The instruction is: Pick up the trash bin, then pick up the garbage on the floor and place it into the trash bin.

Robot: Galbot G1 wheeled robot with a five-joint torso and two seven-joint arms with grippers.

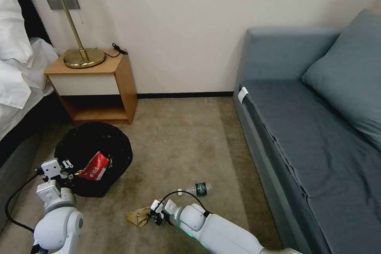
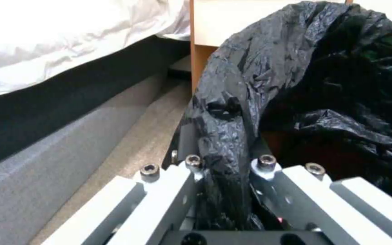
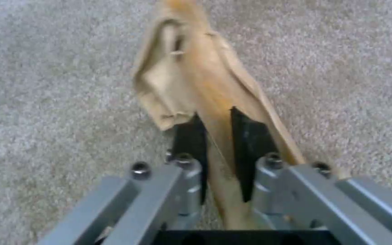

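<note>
The left gripper is clamped on the bag-lined rim of the trash bin, which sits at 8 o'clock on the carpet, just in front of the nightstand. In the left wrist view the jaws pinch the crinkled black plastic between them. 1 red-and-white wrapper lies inside the bin. The right gripper, low at 6 o'clock, has its jaws closed on the tan paper on the floor. The clear bottle lies near it, toward the sofa.
</note>
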